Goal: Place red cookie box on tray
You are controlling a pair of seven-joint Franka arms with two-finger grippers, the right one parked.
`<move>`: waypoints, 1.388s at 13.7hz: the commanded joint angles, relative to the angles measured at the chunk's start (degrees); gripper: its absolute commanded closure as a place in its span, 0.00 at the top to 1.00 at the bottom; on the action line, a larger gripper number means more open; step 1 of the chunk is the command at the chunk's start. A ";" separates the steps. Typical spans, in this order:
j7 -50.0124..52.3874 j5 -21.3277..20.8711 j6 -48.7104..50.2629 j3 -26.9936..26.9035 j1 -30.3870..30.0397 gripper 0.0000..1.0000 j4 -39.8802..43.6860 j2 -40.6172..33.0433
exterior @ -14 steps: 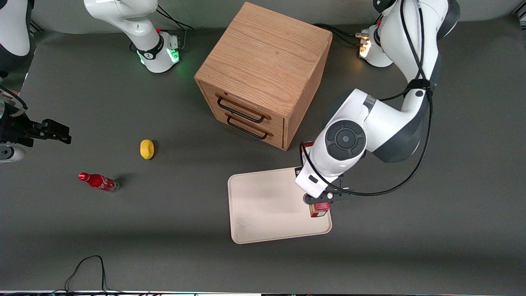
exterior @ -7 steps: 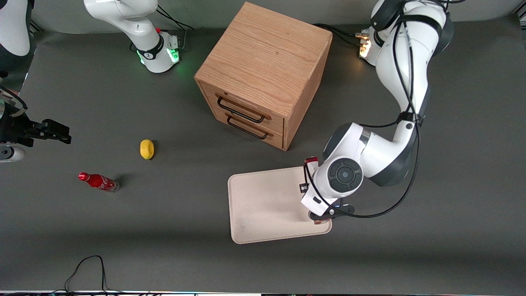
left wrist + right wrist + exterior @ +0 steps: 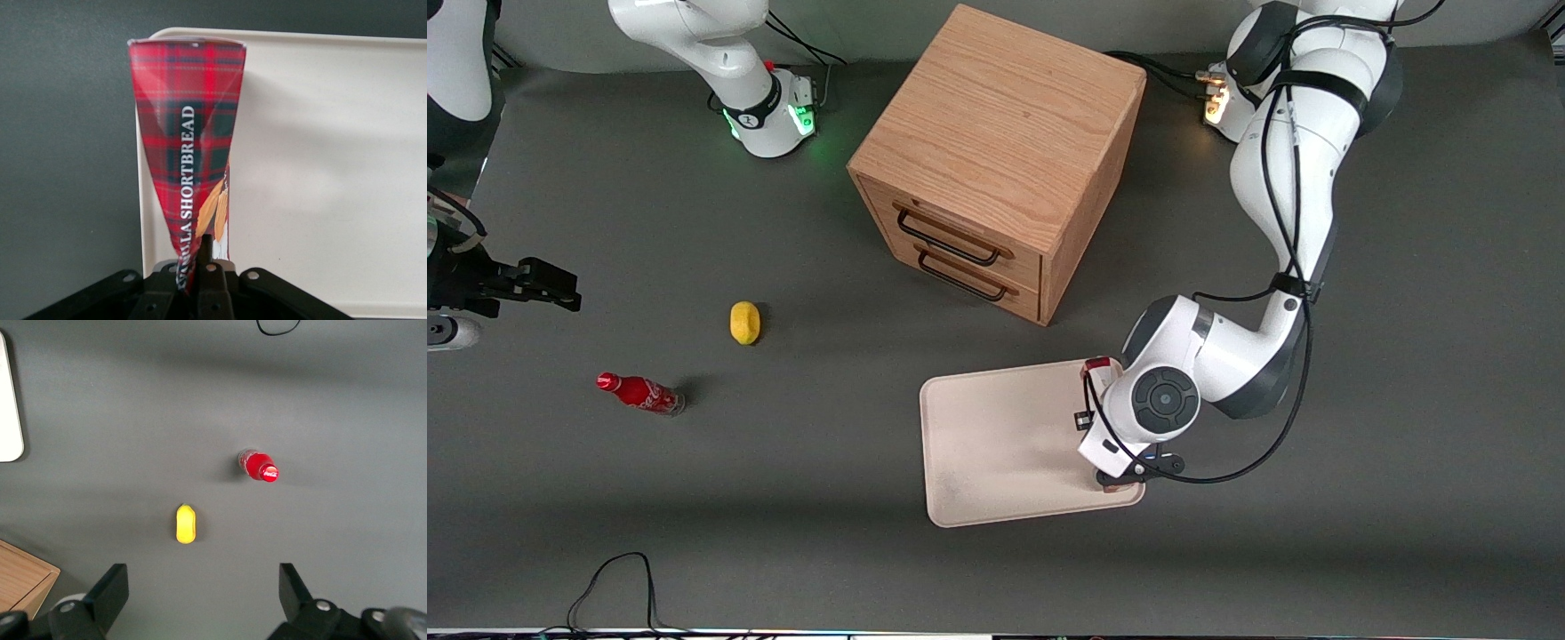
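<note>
Shortbread cookie box [image 3: 188,167], red with a plaid print, is held by the gripper [image 3: 203,267], whose jaws are clamped on one end of it. The box hangs right over the tray's [image 3: 996,444] edge nearest the working arm, low and close to the rim. If it is let go here, it could land half on the rim and tip off onto the grey table [image 3: 783,498]. The box is thin card, long and narrow. The tray is smooth, flat and cream-white with round corners.

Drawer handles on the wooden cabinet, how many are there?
2: the upper handle and the lower handle on the cabinet front. The pincer holds the red cookie box over the tray.
</note>
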State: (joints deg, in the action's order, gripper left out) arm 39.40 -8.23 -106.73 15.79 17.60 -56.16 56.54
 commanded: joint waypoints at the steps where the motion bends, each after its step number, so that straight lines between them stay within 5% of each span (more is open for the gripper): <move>1: -0.56 -0.47 -1.37 -0.32 0.07 0.00 -0.80 -0.12; 6: -0.21 -0.47 -1.81 -0.32 0.07 0.00 -1.06 0.24; 7: -0.29 -0.47 -1.81 -0.32 0.07 0.20 -1.06 0.24; 8: 0.05 -0.47 -1.72 -0.32 0.07 0.99 -1.32 0.15; 19: 0.06 -0.64 -1.64 -0.32 0.07 1.00 -1.68 -0.46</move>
State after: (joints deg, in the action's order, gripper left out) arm 39.40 -8.23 -107.88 15.68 17.55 -57.01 57.16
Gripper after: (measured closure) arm 0.000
